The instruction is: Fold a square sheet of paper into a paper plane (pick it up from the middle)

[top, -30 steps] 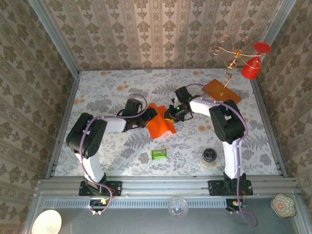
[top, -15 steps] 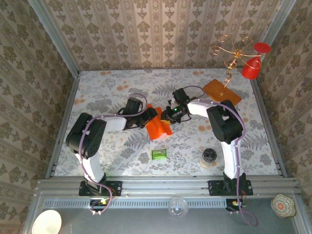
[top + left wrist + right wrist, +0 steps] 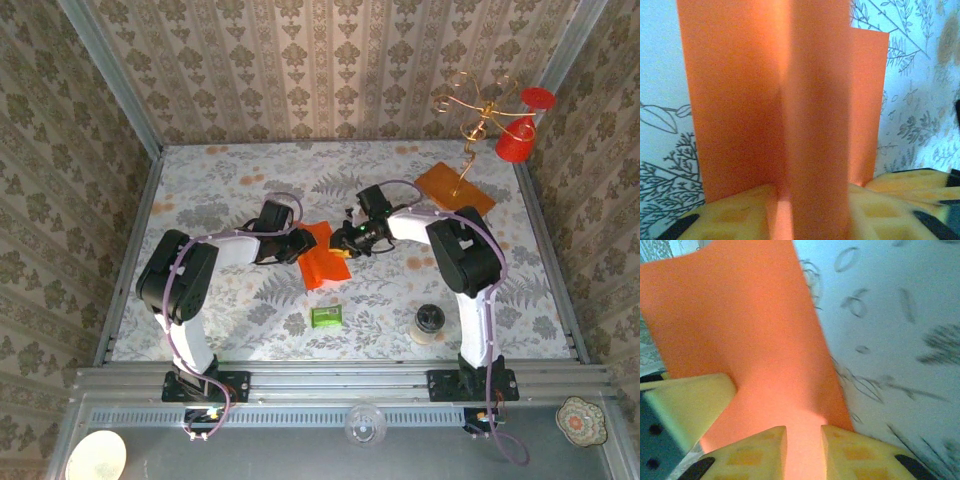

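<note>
One square sheet of paper (image 3: 318,268) sits just beyond green packet (image 3: 325,317), part-folded, ridge raised. We see right gripper (image 3: 346,241) open over it; left gripper (image 3: 299,246) seemingly closing around raised crease. We judge paper light, limp, tear-prone: hold at crease, gently.

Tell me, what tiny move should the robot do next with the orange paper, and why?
Probably press the raised fold down flat to set the crease. The square sheet of paper stands in a soft ridge inside the left pincer, while the right pincer is open over its other side, so the fold looks formed but not sharp.
</note>
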You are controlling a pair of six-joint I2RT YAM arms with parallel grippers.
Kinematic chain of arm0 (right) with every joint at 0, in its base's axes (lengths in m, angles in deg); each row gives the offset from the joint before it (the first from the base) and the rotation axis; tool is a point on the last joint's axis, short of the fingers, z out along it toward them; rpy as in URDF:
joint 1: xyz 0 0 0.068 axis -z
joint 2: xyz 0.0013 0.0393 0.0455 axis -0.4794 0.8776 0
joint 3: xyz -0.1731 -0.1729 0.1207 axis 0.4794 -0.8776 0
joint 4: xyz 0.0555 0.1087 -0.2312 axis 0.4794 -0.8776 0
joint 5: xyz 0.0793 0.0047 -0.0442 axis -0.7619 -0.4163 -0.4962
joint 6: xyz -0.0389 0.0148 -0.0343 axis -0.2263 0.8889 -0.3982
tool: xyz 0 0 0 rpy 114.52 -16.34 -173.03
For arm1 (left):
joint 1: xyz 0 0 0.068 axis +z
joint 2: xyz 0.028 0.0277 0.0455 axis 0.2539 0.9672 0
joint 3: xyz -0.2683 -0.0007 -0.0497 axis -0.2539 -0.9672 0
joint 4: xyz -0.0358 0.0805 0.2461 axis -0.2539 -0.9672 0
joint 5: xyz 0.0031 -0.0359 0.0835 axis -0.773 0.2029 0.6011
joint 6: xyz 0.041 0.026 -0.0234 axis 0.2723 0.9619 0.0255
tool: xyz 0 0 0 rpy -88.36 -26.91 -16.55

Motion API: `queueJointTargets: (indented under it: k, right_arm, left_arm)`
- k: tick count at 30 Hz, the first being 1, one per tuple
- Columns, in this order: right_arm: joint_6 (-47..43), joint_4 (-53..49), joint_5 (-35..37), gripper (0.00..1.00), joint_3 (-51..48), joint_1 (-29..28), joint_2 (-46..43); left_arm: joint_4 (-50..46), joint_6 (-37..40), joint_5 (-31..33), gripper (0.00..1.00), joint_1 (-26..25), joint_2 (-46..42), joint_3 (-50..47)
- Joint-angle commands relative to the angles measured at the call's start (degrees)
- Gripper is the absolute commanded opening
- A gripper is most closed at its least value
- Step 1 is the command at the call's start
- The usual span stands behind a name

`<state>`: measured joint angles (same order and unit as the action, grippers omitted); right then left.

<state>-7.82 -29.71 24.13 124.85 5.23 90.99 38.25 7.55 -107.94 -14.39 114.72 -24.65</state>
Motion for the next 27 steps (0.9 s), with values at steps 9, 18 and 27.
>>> queueJointTargets:
  k: [9, 18, 27]
  right_arm:
    - [-0.8, 10.9, -4.8, 0.58, -9.0, 9.0, -16.3]
    - [3.0, 22.0, -13.2, 0.80, -9.4, 6.7, -18.5]
    - [6.9, 27.9, -16.7, 0.83, -7.5, 4.5, -16.4]
  left_arm:
    - [2.3, 7.1, -11.1, 0.32, 4.1, -10.7, 2.4]
    - [10.4, 0.8, -23.9, 0.31, 5.0, -13.9, 6.0]
    - [17.1, -4.0, -29.3, 0.28, 5.3, -12.1, 6.6]
